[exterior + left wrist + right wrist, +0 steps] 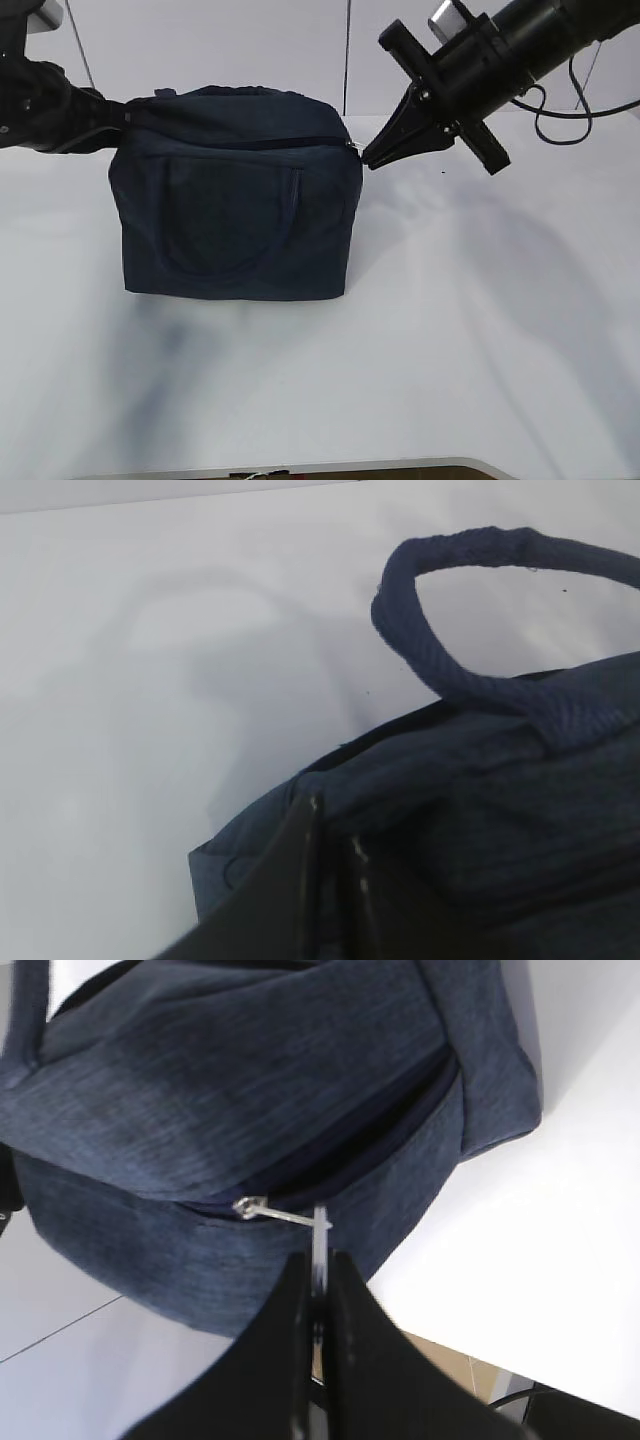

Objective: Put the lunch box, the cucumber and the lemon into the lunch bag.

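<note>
The dark navy lunch bag (pixel 236 215) stands on the white table, left of centre, its zipper closed along the top. My right gripper (pixel 368 160) is at the bag's top right corner, shut on the metal zipper pull (pixel 318 1228), whose slider sits at the zipper's end. My left gripper (pixel 335 825) is shut on the fabric at the bag's top left end (pixel 400 810), under a loop handle (pixel 430 630). The lunch box, the cucumber and the lemon are not in view.
The white table (pixel 480 330) spreads in front and to the right of the bag. A black cable (pixel 575 110) hangs behind the right arm. The table's front edge runs along the bottom of the exterior view.
</note>
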